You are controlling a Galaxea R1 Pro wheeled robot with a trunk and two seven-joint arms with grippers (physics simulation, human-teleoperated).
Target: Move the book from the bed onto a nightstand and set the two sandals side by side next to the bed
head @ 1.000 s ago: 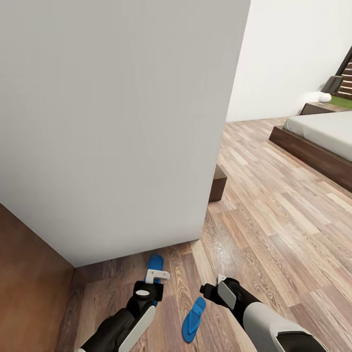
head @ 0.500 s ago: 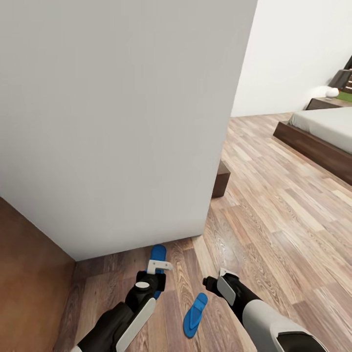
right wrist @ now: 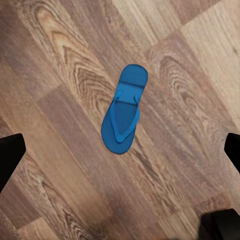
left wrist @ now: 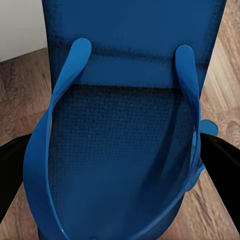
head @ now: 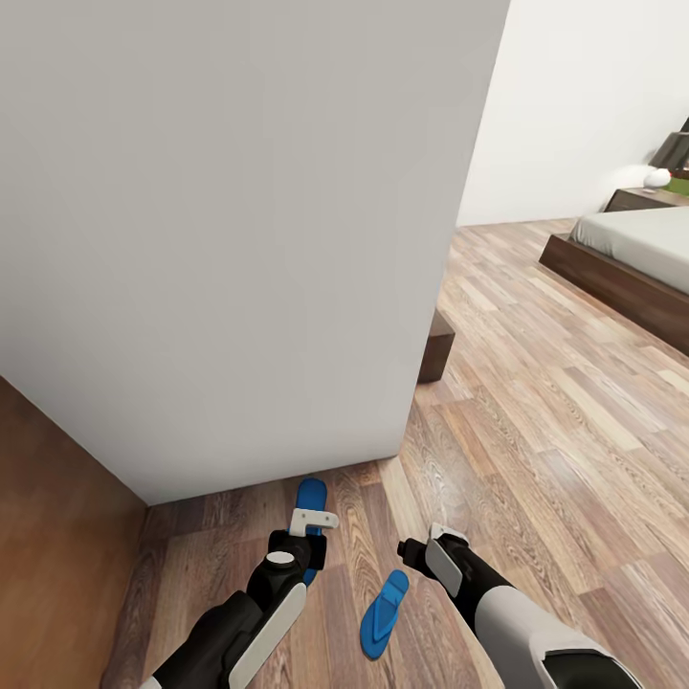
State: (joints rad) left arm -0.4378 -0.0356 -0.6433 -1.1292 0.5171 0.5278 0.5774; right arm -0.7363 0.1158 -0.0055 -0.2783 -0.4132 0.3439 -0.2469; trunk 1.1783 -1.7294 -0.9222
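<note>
The left gripper [head: 313, 524] is raised well above the floor, its dark fingers [left wrist: 10, 175] on either side of one blue sandal [left wrist: 125, 150], apparently clasping it across its width; in the left wrist view the sole lies right between them, straps up. From the head view this sandal [head: 310, 498] runs lengthwise away from the robot, its far end towards the white wall [head: 239, 239]. That close, centred hold looks suited to carrying it towards the bed [head: 641, 249], which lies well apart at the far right with a nightstand [head: 649, 199] beyond it. The right gripper [head: 413, 553] hangs above the wood floor [head: 536, 421] with its jaws spread wide and nothing between them, probably lined up for the second sandal [head: 383, 612]. That one lies flat on the planks, just to the right of the left arm, its long axis slanting from near-left to far-right; in the right wrist view [right wrist: 124, 109] its broad toe end and narrower heel are plain, straps facing up.
</note>
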